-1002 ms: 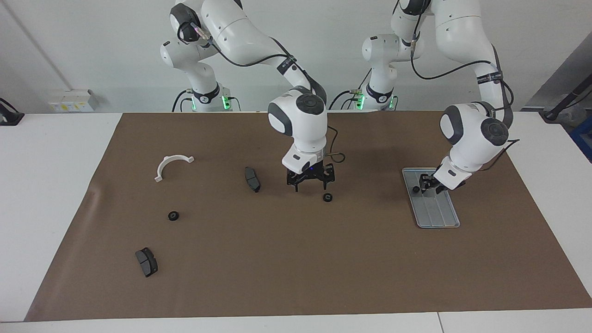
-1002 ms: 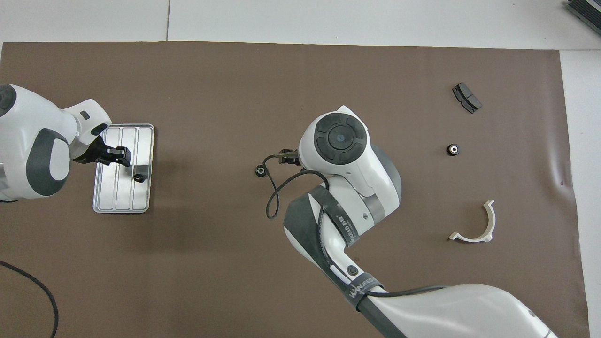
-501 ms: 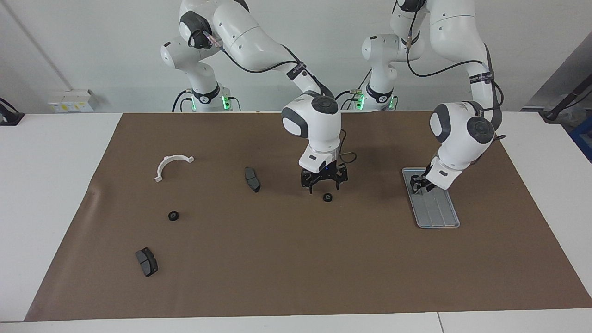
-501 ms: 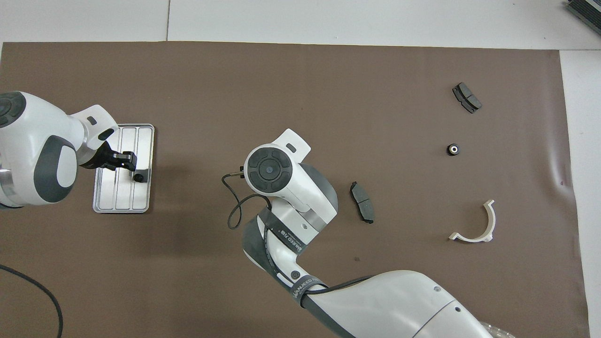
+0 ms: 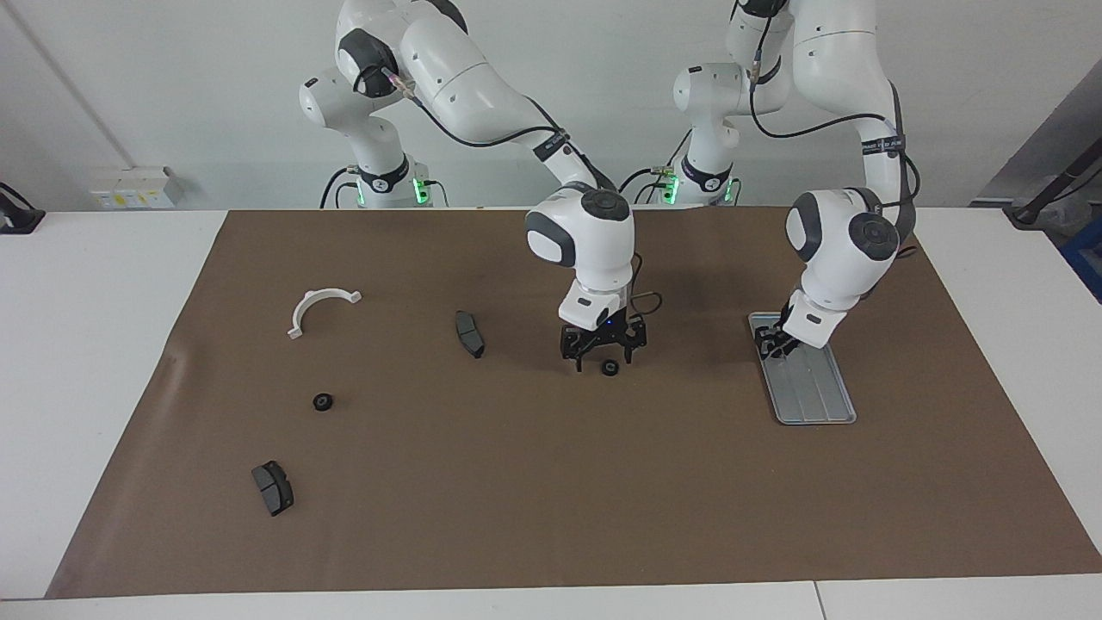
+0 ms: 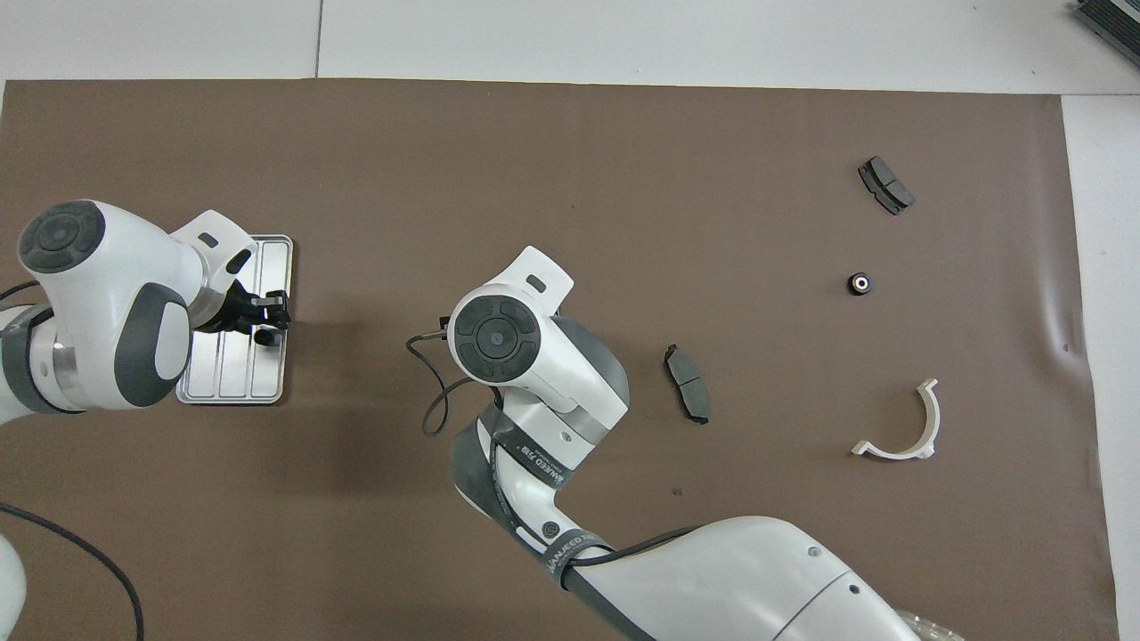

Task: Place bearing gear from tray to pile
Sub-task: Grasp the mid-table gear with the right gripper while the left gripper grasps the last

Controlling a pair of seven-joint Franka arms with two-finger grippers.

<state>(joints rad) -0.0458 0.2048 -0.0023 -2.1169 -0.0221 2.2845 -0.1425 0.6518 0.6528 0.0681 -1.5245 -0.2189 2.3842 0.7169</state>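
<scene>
One tray (image 5: 814,392) toward the left arm's end of the surface, holding a single small black gear (image 6: 264,337) near its robot-side end, by the rim. Left pincer (image 6: 267,319) down in the tray right at that gear; grip not readable. Right pincer (image 5: 603,355) spread, low over a second black disc (image 5: 609,368) at mid-surface. A second ago: left pincer farther along the tray, right pincer higher and more toward its own end.

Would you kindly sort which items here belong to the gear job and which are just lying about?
Job: grooved silver metal tray; black round gear on it; black gears on the mat.
Lying about: two dark grey curved pads; white half-ring bracket.
</scene>
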